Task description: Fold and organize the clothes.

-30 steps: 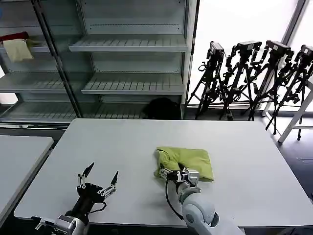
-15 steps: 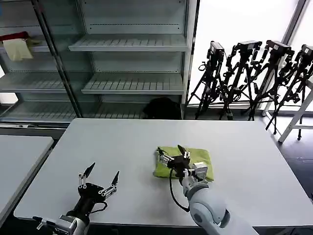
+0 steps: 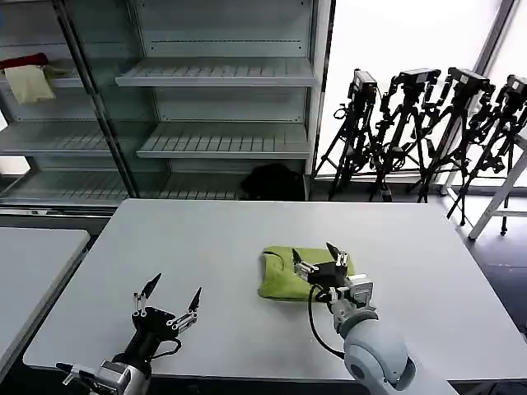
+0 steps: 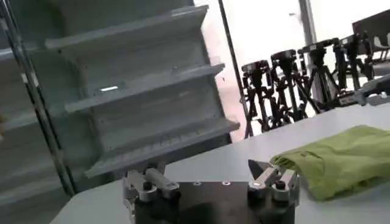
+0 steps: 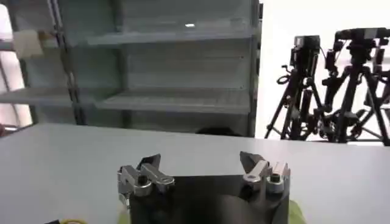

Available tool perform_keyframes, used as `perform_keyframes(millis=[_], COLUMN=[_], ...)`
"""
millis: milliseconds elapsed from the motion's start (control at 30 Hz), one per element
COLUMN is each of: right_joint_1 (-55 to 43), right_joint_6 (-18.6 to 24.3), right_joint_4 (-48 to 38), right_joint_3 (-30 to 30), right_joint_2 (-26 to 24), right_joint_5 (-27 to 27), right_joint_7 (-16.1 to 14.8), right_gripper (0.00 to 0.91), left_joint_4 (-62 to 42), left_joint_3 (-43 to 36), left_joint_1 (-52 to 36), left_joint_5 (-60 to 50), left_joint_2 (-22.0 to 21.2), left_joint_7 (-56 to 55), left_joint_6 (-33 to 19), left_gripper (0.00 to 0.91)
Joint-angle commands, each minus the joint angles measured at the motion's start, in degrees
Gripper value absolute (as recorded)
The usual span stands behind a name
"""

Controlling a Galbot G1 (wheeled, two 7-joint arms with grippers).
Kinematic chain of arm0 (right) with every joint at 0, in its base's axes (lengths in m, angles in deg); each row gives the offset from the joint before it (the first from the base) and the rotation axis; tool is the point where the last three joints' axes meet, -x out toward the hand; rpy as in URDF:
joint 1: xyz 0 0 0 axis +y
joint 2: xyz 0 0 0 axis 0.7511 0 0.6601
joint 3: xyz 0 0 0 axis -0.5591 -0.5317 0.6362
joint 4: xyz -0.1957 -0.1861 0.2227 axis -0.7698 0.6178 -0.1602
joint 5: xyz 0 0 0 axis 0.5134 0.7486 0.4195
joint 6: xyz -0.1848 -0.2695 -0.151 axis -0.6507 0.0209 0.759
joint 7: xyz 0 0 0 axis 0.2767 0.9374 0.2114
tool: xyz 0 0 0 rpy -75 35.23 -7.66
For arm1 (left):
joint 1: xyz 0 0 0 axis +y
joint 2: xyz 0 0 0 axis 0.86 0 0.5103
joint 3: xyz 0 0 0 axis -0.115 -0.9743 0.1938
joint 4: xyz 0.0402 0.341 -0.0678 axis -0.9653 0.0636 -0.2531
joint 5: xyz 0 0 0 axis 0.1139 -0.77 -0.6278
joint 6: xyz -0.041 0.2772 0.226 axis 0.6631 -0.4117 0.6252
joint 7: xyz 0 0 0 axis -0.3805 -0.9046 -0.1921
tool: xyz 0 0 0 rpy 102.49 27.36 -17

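Right claw (image 3: 319, 257) hovers over the folded lime T-shirt (image 3: 284, 276), fingers spread wide, gripping nothing; left claw (image 3: 169, 294) waits above the surface's (image 3: 206, 239) near edge, likewise spread and empty.

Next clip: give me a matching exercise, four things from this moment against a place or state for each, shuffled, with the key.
Things
1. T-shirt
2. left hand
3. right hand
4. red and cream cloths

Places or states
A. open, above the folded green fabric
B. on an upper shelf at the far left
C. folded, lying on the white table
D. open, over bare tabletop near the front edge

Pairs: 1-C, 2-D, 3-A, 4-B
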Motion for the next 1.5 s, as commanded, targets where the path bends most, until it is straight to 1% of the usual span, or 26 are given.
perform_keyframes(millis=[33, 67, 100, 133, 167, 200, 300, 367, 433, 633, 733, 833, 933, 1000, 1100, 1200, 1300, 1400, 1500], right_joint_1=[2.4, 3.3, 4.5, 5.3, 7.7, 9.1, 12.3, 14.5, 17.5, 27.0, 28.0, 25.6, 23.4, 22.4, 20.0, 17.4, 16.6, 16.3, 15.3], right_joint_6=[4.3, 7.7, 9.2, 9.9, 13.7, 15.7, 19.3, 21.5, 22.0, 24.3, 26.1, 26.3, 25.2, 23.6, 21.1, 16.9, 14.4, 13.2, 14.0], right_joint_4=[-4.2, -3.6, -3.0, -2.8, -2.3, -2.4, -3.9, -4.0, -3.0, 0.9, 1.2, -0.4, -1.6, -1.7, -1.5, -0.8, 0.3, -0.7, -3.3], right_joint_3=[2.6, 4.0, 5.0, 5.8, 7.6, 8.8, 11.3, 12.7, 15.2, 22.9, 24.1, 23.2, 21.4, 20.0, 16.3, 12.5, 9.7, 8.2, 6.9], right_joint_2=[-2.3, -2.9, -3.5, -3.8, -4.9, -5.8, -7.8, -8.4, -9.1, -11.1, -11.0, -10.0, -10.2, -10.6, -10.9, -10.3, -10.3, -10.0, -9.3], right_joint_5=[2.1, 2.4, 2.4, 2.4, 2.5, 2.6, 2.8, 3.7, 3.9, 0.9, 0.1, -0.4, -0.4, 0.0, 0.2, 0.0, -1.6, -1.9, -1.0], right_joint_7=[-2.9, -5.1, -7.5, -8.3, -11.4, -12.6, -15.0, -15.5, -15.6, -13.8, -13.7, -13.6, -13.9, -14.1, -14.2, -12.9, -11.7, -10.8, -10.7], right_gripper=[0.907, 0.907, 0.907, 0.907, 0.907, 0.907, 0.907, 0.907, 0.907, 0.907, 0.907, 0.907, 0.907, 0.907, 0.907, 0.907, 0.907, 0.907, 0.907], left_joint_4=[0.0, 0.1, 0.2, 0.2, 0.1, 0.0, -0.3, -0.2, 0.0, -0.1, -0.1, 0.0, 0.4, 0.5, 0.6, 0.8, 0.9, 0.8, 0.4], left_joint_3=[0.2, 0.1, 0.0, -0.1, -0.2, -0.2, -0.4, -0.5, -0.6, -0.1, -0.4, -0.7, -0.5, -0.1, 0.3, 0.2, 0.0, 0.2, 0.2], left_joint_1=[0.2, 0.2, 0.3, 0.3, 0.3, 0.4, 0.3, 0.2, 0.3, 0.9, 0.6, 0.5, 0.9, 1.3, 1.6, 1.5, 1.5, 1.8, 1.8], left_joint_5=[0.2, 0.3, 0.4, 0.5, 0.7, 0.7, 0.7, 0.6, 0.6, 0.5, 0.5, 0.5, 0.4, 0.4, 0.5, 0.5, 0.4, 0.4, 0.4], left_joint_2=[-0.1, -0.3, -0.5, -0.7, -0.7, -0.8, -0.6, -0.6, -0.6, -0.2, -0.2, -0.3, -0.3, -0.2, 0.1, 0.0, -0.4, -0.3, -0.2], left_joint_7=[-0.1, -0.4, -0.6, -0.7, -0.7, -0.7, -0.7, -0.6, -0.5, -0.6, -0.6, -0.6, -0.6, -0.6, -0.6, -0.6, -0.6, -0.6, -0.6], left_joint_6=[-0.5, -0.8, -1.0, -1.1, -1.3, -1.6, -1.7, -1.7, -1.5, -1.5, -1.4, -1.4, -1.4, -1.4, -1.5, -1.5, -1.4, -1.6, -1.7], left_gripper=[0.907, 0.907, 0.907, 0.907, 0.907, 0.907, 0.907, 0.907, 0.907, 0.907, 0.907, 0.907, 0.907, 0.907, 0.907, 0.907, 0.907, 0.907, 0.907])
